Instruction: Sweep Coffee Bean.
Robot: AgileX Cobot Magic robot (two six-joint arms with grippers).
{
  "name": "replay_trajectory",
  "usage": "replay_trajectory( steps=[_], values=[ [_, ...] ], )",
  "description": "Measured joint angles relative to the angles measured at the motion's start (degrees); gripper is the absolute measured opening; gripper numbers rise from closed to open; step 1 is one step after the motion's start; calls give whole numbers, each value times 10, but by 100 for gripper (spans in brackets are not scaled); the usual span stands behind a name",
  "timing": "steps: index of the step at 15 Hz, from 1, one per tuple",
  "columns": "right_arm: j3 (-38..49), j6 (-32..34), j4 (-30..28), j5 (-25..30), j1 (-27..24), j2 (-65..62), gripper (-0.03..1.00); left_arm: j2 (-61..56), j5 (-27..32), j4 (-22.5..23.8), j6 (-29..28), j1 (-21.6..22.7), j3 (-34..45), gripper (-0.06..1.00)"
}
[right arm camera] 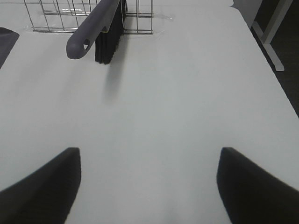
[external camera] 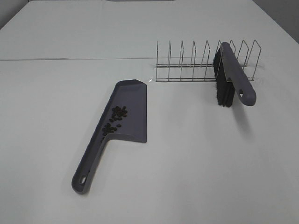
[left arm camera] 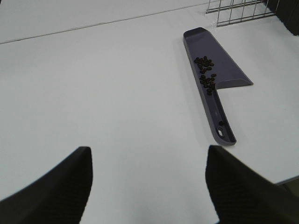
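While both pincers (left arm camera: 148,186) (right arm camera: 148,186) gape empty, the coffee beans (external camera: 114,120) lie in the dustpan (external camera: 133,105) — no readable writing.

Work surface and surroundings, high and wrist views.

The white table (external camera: 196,177) is matte, evenly lit from above and casts only soft shadows. A thin seam (external camera: 70,59) crosses the top from side to side, dividing it into a near and a far panel. Beyond the far corners, dark grey floor (external camera: 285,11) is visible. In the right wrist view, a white table leg (right arm camera: 271,32) stands on dark floor past the table edge. No walls or windows are in view.
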Motion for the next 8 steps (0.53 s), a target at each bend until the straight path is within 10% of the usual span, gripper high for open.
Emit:
replay_trajectory(
  steps=[8],
  values=[
    [0, 0, 0, 0, 0, 0, 76, 0, 0, 0, 0, 0, 0, 66]
  ],
)
